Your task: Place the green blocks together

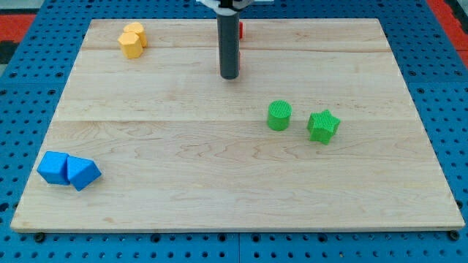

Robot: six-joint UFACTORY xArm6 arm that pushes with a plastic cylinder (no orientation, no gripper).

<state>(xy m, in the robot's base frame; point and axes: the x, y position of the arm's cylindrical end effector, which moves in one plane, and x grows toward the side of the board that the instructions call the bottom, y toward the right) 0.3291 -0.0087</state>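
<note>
Green blocks: two of them, a green cylinder [278, 115] and a green star block [323, 126], stood right of the board's middle, the star just to the view's right of the cylinder and slightly lower, with a narrow gap between, not touching.
Wooden board [219, 190]: a pale plank surface, it filled most of the view and lay on a blue perforated table [29, 14].
Rod: dark and upright, it came down from the view's top near the centre.
My tip [229, 76]: it rested on the board in the upper middle, well apart from both green blocks, up and to the view's left of the cylinder; it is a plain rod end, so it held nothing and touched no block.
Blue blocks: a blue cube [53, 167] and a blue wedge-like block [82, 173] were touching each other at the lower left corner.
Yellow blocks [132, 39]: two, pressed together near the upper left corner; the exact shape was not clear.
Red blocks [240, 30]: two, only small slivers were visible behind the rod, one near the top edge and one lower near the tip; shapes hidden.
</note>
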